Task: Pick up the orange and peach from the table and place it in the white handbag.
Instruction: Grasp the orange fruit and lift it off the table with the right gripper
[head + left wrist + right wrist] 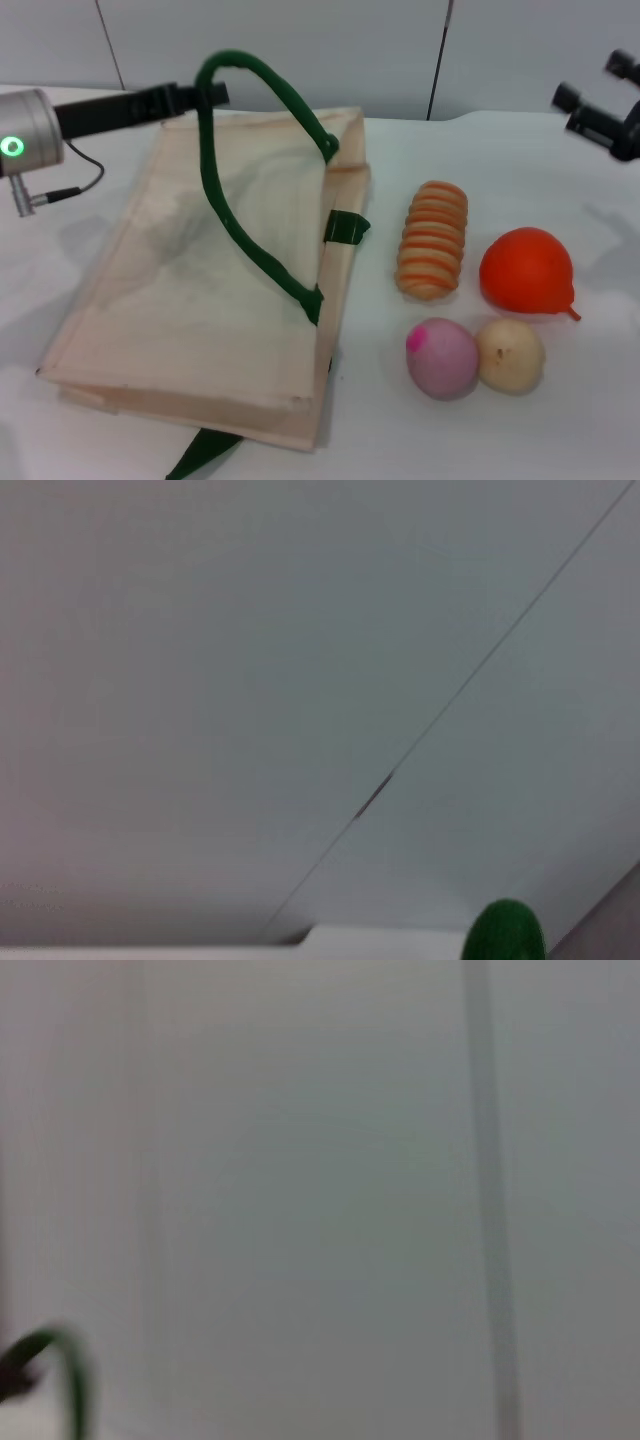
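The left gripper (212,94), at the desk's far left edge, pinches the raised green handle (225,75) of the white handbag (200,300). The right gripper (600,100) hovers spread near the far right corner. The orange (525,270) and peach (442,358) rest toward the right edge.

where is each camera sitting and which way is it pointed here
Head view: high on the robot, looking forward and down at the white handbag, orange and peach; left claw at the green handle, right claw raised far right.
Left wrist view: faces the wall; no claw shows.
Right wrist view: faces the wall; no claw shows.
Shared: the green handle shows in all three.
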Robot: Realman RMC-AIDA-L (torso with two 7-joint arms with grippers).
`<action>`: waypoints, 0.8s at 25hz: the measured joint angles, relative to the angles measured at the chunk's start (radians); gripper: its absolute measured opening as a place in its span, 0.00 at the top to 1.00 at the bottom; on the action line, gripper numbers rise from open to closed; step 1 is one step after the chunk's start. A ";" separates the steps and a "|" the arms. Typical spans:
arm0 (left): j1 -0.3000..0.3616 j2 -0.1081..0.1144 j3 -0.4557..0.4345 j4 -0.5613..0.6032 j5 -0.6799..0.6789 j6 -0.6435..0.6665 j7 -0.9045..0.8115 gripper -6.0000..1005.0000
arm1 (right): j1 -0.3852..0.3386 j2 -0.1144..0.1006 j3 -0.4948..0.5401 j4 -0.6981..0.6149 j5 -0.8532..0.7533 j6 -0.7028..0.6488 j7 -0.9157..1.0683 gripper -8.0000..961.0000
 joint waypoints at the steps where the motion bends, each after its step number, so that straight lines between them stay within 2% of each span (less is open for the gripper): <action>1: 0.007 0.003 0.000 0.000 -0.022 -0.011 0.006 0.88 | 0.003 0.001 -0.004 -0.032 -0.048 -0.023 0.042 0.09; 6: 0.030 0.014 0.000 -0.001 -0.097 -0.051 0.021 0.88 | 0.029 0.004 -0.007 -0.166 -0.285 -0.092 0.209 0.09; 7: 0.036 0.016 0.000 -0.001 -0.110 -0.056 0.022 0.88 | 0.029 0.004 -0.007 -0.166 -0.285 -0.092 0.209 0.09; 8: 0.040 0.017 -0.001 -0.001 -0.120 -0.060 0.022 0.88 | 0.052 0.006 -0.008 -0.187 -0.413 -0.082 0.267 0.09; 20: 0.064 0.035 -0.001 0.000 -0.172 -0.103 0.031 0.88 | 0.133 0.007 -0.008 -0.191 -0.720 -0.018 0.434 0.09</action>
